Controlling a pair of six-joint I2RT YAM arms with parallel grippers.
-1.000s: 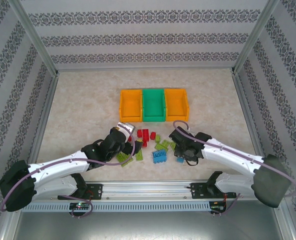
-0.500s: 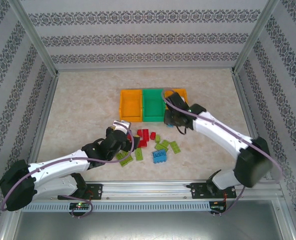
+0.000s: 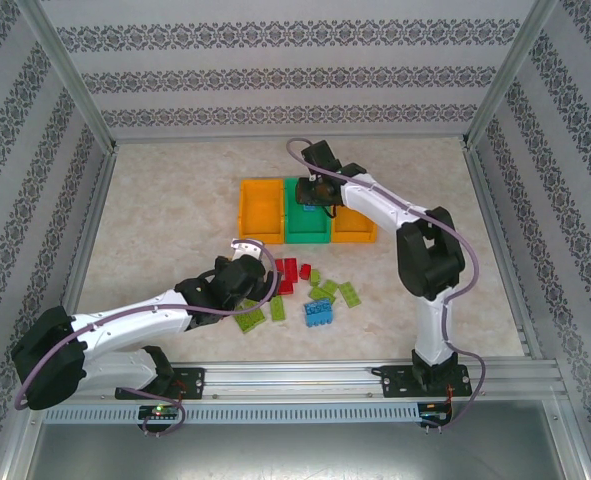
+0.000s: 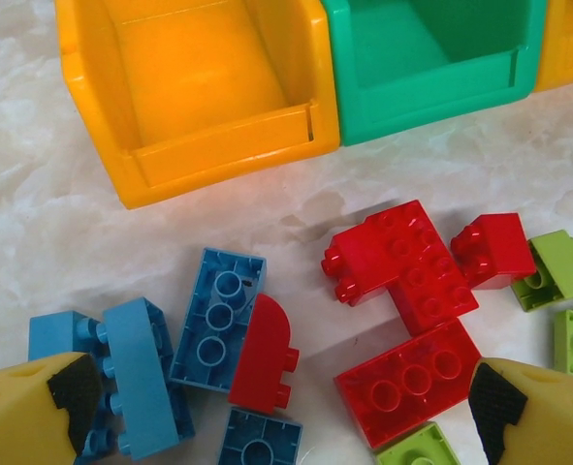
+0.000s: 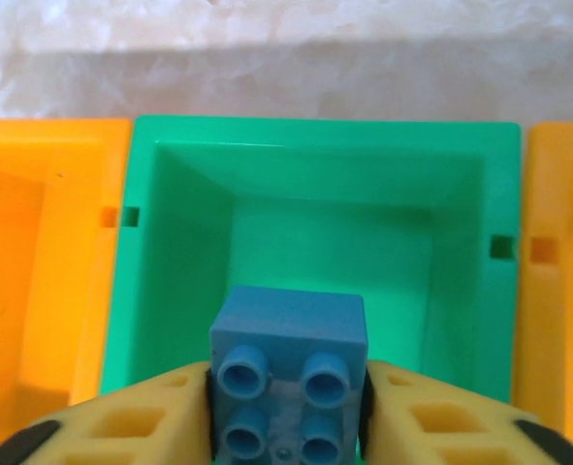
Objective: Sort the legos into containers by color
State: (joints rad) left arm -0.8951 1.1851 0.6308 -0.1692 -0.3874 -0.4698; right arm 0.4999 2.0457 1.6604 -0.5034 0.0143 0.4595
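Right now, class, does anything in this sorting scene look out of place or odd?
One oddity: the right gripper holds a blue brick over the green bin, though lime bricks lie on the table. Nothing looks spilled or damaged.

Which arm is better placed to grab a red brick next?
Left. The left gripper hovers open over the red bricks; the right gripper holds a blue brick above the green bin.

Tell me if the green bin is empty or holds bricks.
Empty where visible: the green bin shows bare floor; the blue brick is between the jaws above it.
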